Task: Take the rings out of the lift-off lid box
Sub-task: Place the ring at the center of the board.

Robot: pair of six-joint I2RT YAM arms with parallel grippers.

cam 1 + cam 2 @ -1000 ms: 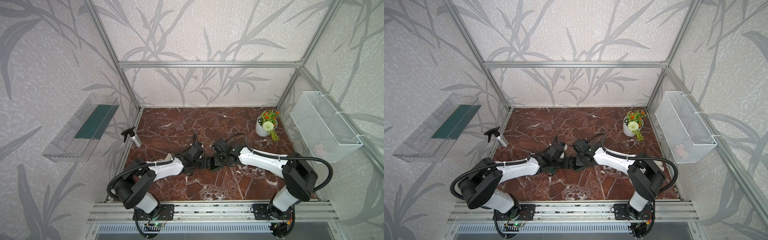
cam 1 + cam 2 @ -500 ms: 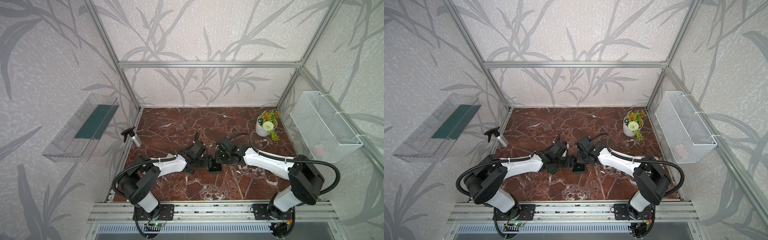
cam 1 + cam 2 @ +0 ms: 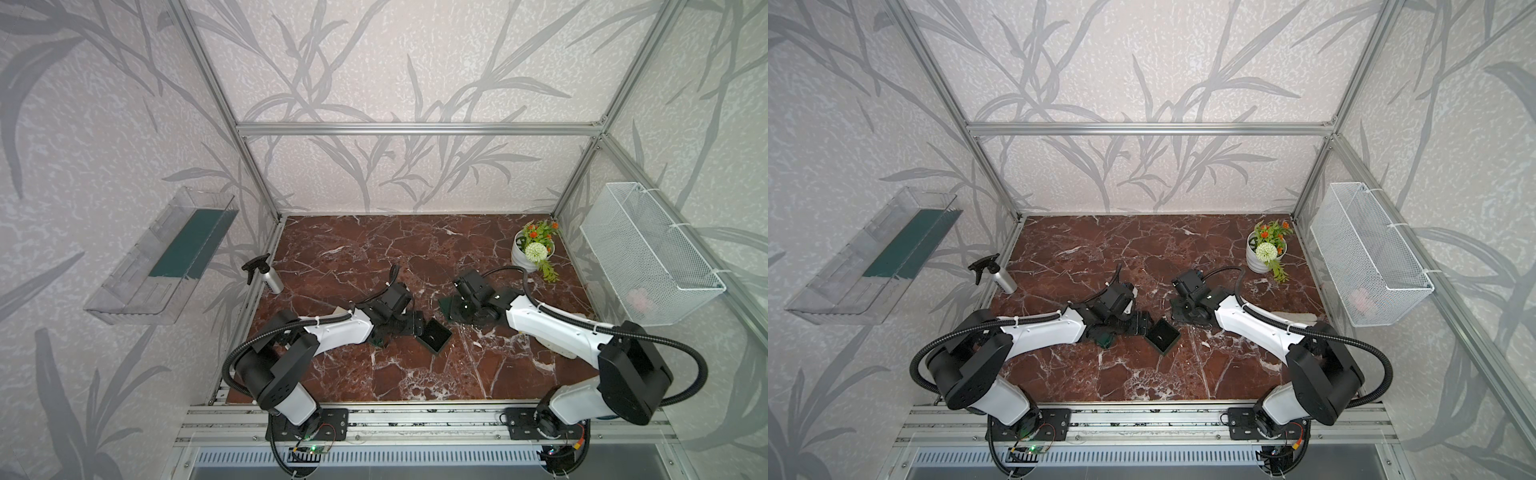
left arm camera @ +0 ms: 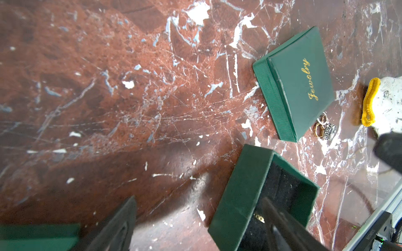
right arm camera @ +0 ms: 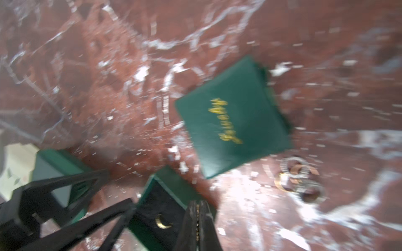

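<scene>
With my left gripper [image 4: 198, 201] wide open astride the dark-green square cardboard box [image 4: 237, 184] wall to brace it, my right gripper [image 5: 197, 204] pinches shut on what seems a thin gold ring [image 5: 197, 219].

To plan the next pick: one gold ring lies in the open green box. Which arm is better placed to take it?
Left, probably. The left gripper is open at the box, one finger near the ring. The right gripper is shut on what looks like a second ring, near the lid.
</scene>
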